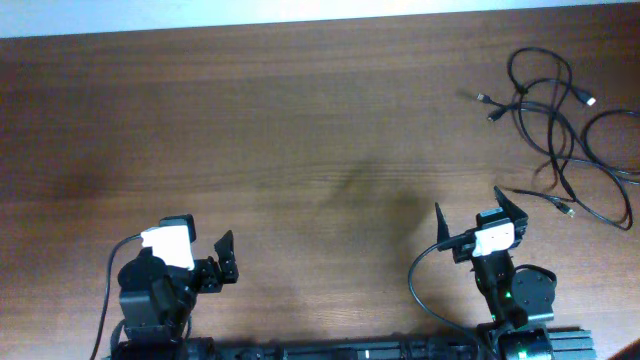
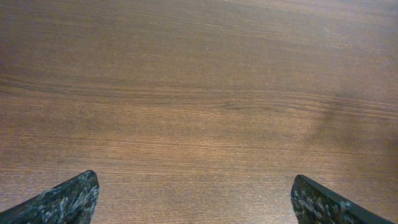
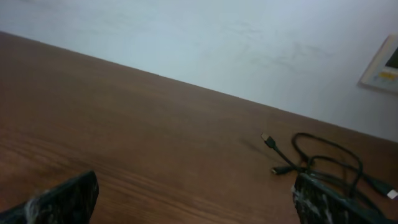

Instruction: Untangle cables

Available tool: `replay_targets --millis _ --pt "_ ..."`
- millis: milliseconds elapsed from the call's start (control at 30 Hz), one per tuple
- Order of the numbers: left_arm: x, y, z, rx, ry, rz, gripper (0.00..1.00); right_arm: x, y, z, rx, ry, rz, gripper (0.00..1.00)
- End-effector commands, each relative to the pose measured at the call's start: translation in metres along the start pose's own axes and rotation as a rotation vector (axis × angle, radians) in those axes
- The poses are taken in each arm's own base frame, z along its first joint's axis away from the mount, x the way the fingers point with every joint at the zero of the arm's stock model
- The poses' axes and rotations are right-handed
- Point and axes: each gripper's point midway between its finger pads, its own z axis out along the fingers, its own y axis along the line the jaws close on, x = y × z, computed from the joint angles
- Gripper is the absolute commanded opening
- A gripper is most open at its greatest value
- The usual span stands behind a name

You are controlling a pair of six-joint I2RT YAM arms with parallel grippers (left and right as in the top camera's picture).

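Several thin black cables (image 1: 560,130) lie tangled in loops at the far right of the wooden table, with small plug ends, some pale or metallic. They also show in the right wrist view (image 3: 323,162), ahead and to the right of the fingers. My right gripper (image 1: 478,222) is open and empty, near the front edge, above the table close to the nearest cable. My left gripper (image 1: 222,262) is open and empty at the front left, far from the cables. The left wrist view shows only bare wood between its fingers (image 2: 196,199).
The wooden table (image 1: 300,130) reaches a pale wall at the back (image 3: 217,43). A white wall fitting (image 3: 382,65) shows at the right edge of the right wrist view. Both arm bases stand at the front edge.
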Motion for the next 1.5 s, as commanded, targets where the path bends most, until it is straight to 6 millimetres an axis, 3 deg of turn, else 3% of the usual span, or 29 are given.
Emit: replay_targets --millis 0,800,900,1167,1267,1467 --pt "0.001 -0.001 0.001 0.008 -0.001 -0.002 0.99 0.001 0.002 0.000 -0.007 0.000 -0.028 0.99" --pt "0.001 -0.001 0.001 0.007 -0.001 -0.002 0.99 0.001 0.002 0.000 -0.006 0.000 -0.028 0.99" --pt "-0.001 0.024 -0.001 -0.137 -0.014 -0.003 0.99 0.001 0.002 0.000 -0.006 0.000 -0.028 0.99" --pt "0.000 0.025 -0.005 -0.147 -0.026 -0.002 0.99 0.001 0.002 0.000 -0.006 0.000 -0.028 0.99" --pt "-0.011 0.025 -0.007 -0.142 -0.141 0.013 0.99 0.001 0.002 0.000 -0.006 0.000 -0.028 0.98" --pt "-0.062 0.008 -0.007 -0.052 -0.618 0.089 0.99 0.002 0.002 0.000 -0.006 0.000 -0.028 0.99"
